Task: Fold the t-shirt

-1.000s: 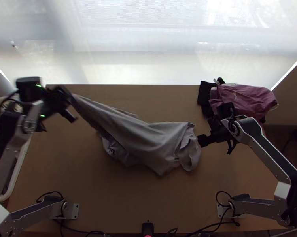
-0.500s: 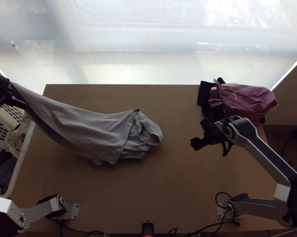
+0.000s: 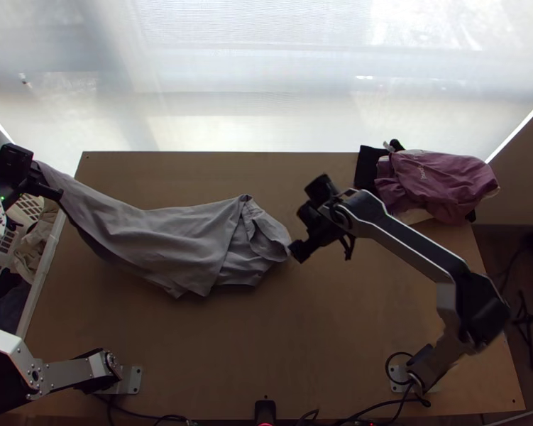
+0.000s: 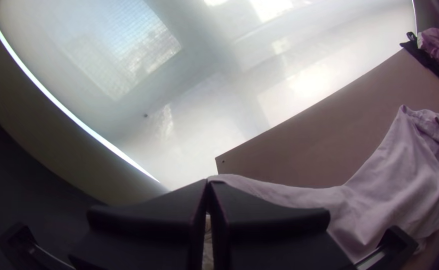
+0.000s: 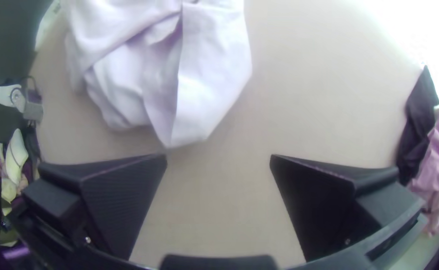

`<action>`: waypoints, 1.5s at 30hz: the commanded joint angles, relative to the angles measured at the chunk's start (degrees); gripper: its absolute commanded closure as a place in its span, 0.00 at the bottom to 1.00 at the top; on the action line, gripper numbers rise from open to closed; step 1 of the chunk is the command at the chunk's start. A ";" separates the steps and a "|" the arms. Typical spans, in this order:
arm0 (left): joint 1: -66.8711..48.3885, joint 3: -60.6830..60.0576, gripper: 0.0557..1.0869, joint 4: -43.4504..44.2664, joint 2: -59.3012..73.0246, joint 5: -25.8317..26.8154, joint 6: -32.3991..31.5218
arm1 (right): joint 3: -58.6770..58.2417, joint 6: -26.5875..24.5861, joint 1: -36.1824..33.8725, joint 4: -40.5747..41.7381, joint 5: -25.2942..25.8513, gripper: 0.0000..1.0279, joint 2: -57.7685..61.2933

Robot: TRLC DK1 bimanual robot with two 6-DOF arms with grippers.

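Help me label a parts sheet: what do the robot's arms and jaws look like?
The left arm and right arm have silver-grey links and black joints. A black cable loops by the right arm's base. Both pairs of jaws are wide, flat and black; the right pair's inner faces are finely ridged.

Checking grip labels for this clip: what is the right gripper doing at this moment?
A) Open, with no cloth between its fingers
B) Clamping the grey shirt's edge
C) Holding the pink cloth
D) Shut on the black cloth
A: the right gripper's two fingers stand wide apart with bare table between them, the grey shirt lying just beyond.
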 commanded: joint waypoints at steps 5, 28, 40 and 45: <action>0.81 -0.60 0.90 -0.13 -1.07 -0.10 -0.22 | 17.83 0.69 3.23 0.00 -0.17 0.10 16.59; 9.34 22.34 0.93 -31.42 -2.83 10.19 -3.82 | 15.45 -12.49 -9.51 -21.79 -11.60 0.97 -4.24; 12.41 36.49 0.94 -45.48 -15.92 13.79 -6.28 | 13.96 -13.90 -9.33 -27.60 -14.50 0.97 -35.71; 12.50 36.49 0.94 -49.97 -24.01 13.70 -6.63 | 7.89 -13.63 -12.24 -27.60 -14.59 0.97 -47.84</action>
